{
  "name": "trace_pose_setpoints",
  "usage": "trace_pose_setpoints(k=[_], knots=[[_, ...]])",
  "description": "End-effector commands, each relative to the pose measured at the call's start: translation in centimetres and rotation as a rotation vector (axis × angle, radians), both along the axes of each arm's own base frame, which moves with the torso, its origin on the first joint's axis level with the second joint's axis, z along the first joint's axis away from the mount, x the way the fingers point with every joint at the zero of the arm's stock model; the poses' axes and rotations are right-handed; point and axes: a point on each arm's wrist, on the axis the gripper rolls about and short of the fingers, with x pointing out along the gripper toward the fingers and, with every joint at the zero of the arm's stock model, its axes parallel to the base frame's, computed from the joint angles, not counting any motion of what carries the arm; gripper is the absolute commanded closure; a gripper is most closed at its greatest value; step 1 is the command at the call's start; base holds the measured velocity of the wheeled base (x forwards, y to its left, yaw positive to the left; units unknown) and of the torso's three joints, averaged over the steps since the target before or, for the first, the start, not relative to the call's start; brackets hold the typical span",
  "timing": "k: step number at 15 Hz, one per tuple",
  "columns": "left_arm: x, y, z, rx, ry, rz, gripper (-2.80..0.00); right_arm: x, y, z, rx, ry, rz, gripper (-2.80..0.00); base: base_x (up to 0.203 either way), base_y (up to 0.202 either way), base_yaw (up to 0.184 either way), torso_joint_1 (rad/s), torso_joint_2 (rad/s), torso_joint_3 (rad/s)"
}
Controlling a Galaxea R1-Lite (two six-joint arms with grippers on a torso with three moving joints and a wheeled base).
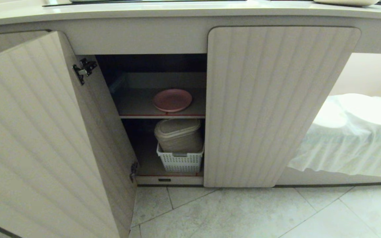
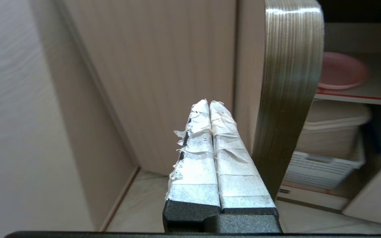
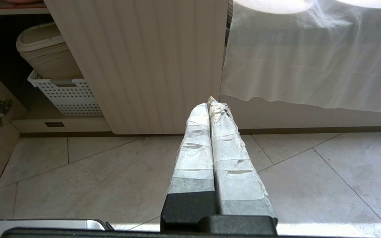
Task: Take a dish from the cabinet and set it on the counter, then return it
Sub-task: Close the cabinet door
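Note:
The pink dish [image 1: 172, 99] lies on the cabinet's upper shelf [image 1: 134, 107], also seen as the dish [image 2: 341, 71] past the door edge in the left wrist view. The cabinet's left door [image 1: 45, 138] stands swung wide open; its right door [image 1: 273, 105] is closed. The counter [image 1: 144, 11] runs along the top. My left gripper [image 2: 209, 103] is shut and empty, just outside the open door's edge [image 2: 289, 99], on its outer side. My right gripper [image 3: 209, 103] is shut, empty, low over the floor before the closed door. Neither gripper shows in the head view.
On the lower shelf a beige lidded bin [image 1: 179, 134] sits in a white perforated basket [image 1: 180, 160]. A white cloth [image 1: 352, 138] drapes the open bay to the right. Tiled floor [image 1: 243, 215] lies in front. A pale bowl rim [image 1: 346, 2] rests on the counter.

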Motion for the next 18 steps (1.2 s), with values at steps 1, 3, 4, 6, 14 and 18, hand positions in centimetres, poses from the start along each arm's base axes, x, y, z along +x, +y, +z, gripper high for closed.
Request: trace_pose_setpoints(k=[1,3,4,6,14,18], knots=[[-0.2,0.1,0.0,-0.010,-0.011,-0.041,0.00,0.0,0.0,0.0,0.000,0.000,0.000,0.00,0.000,0.000,0.000,0.000,0.00,0.000],[-0.2,0.0,-0.2,-0.030,-0.013,-0.060,0.00,0.0,0.0,0.0,0.000,0.000,0.000,0.00,0.000,0.000,0.000,0.000,0.00,0.000],[-0.3,0.0,-0.3,-0.035,-0.013,-0.071,0.00,0.0,0.0,0.0,0.000,0.000,0.000,0.00,0.000,0.000,0.000,0.000,0.00,0.000],[-0.4,0.0,-0.5,-0.042,-0.013,-0.100,0.00,0.0,0.0,0.0,0.000,0.000,0.000,0.00,0.000,0.000,0.000,0.000,0.00,0.000],[-0.3,-0.3,-1.0,-0.092,0.027,-0.207,0.00,0.0,0.0,0.0,0.000,0.000,0.000,0.00,0.000,0.000,0.000,0.000,0.00,0.000],[0.0,-0.6,-0.8,-0.125,0.032,-0.256,0.00,0.0,0.0,0.0,0.000,0.000,0.000,0.00,0.000,0.000,0.000,0.000,0.00,0.000]])
